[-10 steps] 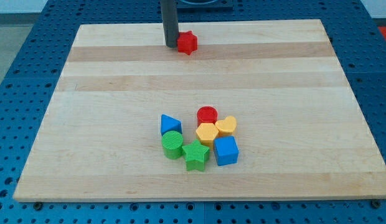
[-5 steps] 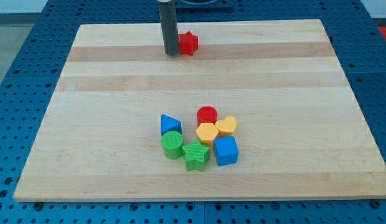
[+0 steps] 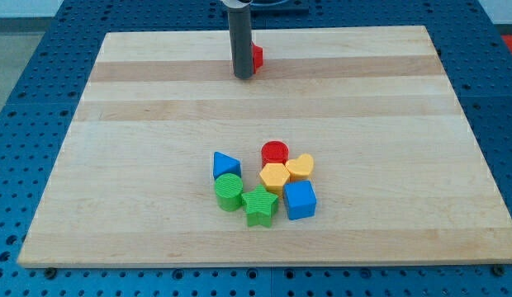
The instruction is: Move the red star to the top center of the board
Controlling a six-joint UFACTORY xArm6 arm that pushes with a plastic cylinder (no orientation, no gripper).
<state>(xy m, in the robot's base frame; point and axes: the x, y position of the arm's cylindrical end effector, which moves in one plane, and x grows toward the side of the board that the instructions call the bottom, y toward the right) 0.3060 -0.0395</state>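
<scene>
My tip [image 3: 243, 77] rested on the wooden board [image 3: 140, 148] near its top edge, about midway between the top corners and a little toward the view's left of centre. The end effector was a plain dark rod with nothing to spread or pinch; it stood upright and carried no block. The red star [image 3: 258, 56] sat just behind the rod and to the view's right of it, so that the rod covered most of it and only a red sliver showed; whether the tip touched it could not be told. The star lay close to the board's top edge, near the middle of that edge. The other blocks were bunched well apart from it, in the lower middle of the board, nearer the bottom edge: a blue triangle [image 3: 225, 164] at the cluster's left, a green cylinder [image 3: 229, 190] just below it, a green star [image 3: 259, 206] beside that, a blue cube [image 3: 300, 200] at the lower right, a red cylinder [image 3: 275, 153] at the top, a yellow hexagon [image 3: 274, 176] under it and a yellow heart [image 3: 301, 167] to its right.
</scene>
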